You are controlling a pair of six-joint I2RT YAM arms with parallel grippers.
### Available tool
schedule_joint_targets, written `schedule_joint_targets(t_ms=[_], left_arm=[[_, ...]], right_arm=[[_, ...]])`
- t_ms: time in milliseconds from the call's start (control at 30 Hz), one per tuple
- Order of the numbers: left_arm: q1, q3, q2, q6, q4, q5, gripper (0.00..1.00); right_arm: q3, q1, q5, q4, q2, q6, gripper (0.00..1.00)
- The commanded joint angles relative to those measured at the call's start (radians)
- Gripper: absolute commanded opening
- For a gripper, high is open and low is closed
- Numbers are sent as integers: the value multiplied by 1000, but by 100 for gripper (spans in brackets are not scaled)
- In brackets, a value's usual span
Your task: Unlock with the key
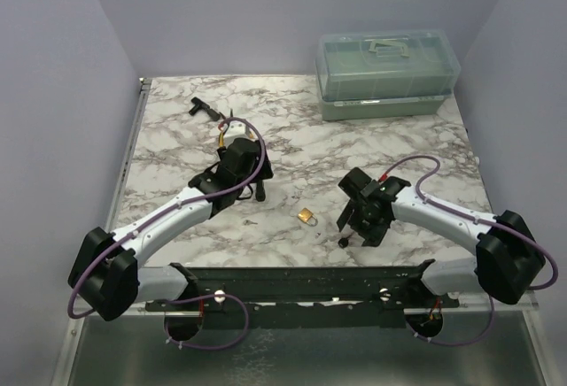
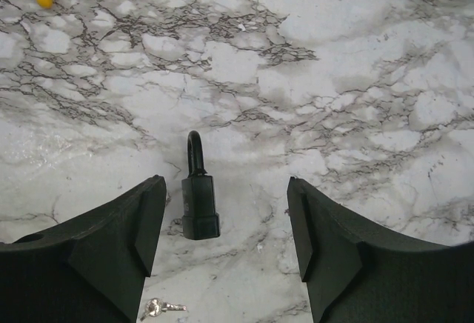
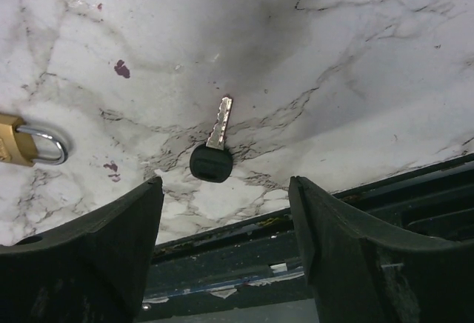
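The pick-up of the key (image 2: 164,307) is being prepared, and nothing is being gripped yet. The left fingers (image 2: 104,264) are being held wide apart and pointed down at the desk (image 1: 292,138), straddling a black padlock (image 2: 199,204), with the tiny silver key lying flat at its 7 o'clock. The right fingers (image 3: 96,256) are likewise being held apart and empty over a black-headed key (image 3: 213,152), the brass padlock (image 3: 18,144) at its 9 o'clock. A fine pinch on the thin key is being called for next
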Motion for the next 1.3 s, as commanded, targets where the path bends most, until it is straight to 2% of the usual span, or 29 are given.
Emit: schedule_joint_targets(t_ms=[0, 233, 300, 467, 600, 733, 867, 933, 1000, 1067, 1100, 1267], left_arm=[[6, 11, -58, 0, -43, 72, 73], [6, -25, -92, -14, -43, 73, 73], [5, -29, -95, -16, -43, 75, 72], [4, -38, -107, -14, -43, 67, 72], [5, -43, -106, -17, -43, 72, 72], [5, -42, -95, -17, -43, 67, 72], [6, -39, -92, -17, -43, 69, 72], [5, -39, -92, -18, -43, 69, 72], [4, -38, -92, -18, -43, 76, 72], [4, -32, -96, -18, -43, 97, 72], [4, -30, -100, -17, -42, 113, 72], [4, 1, -126, -9, -43, 238, 72]], right_arm=[[35, 22, 48, -26, 51, 60, 73], [93, 80, 71, -41, 169, 76, 67], [99, 93, 74, -34, 199, 79, 61], [61, 104, 79, 16, 250, 95, 54], [29, 108, 68, 47, 263, 101, 53], [-12, 110, 76, 87, 271, 112, 42], [-44, 111, 85, 116, 280, 132, 24], [-60, 111, 94, 133, 271, 134, 19], [-60, 113, 112, 139, 256, 125, 18], [-50, 113, 128, 161, 235, 80, 16], [-45, 113, 131, 185, 219, 33, 13], [-11, 113, 120, 336, 134, -240, 12]])
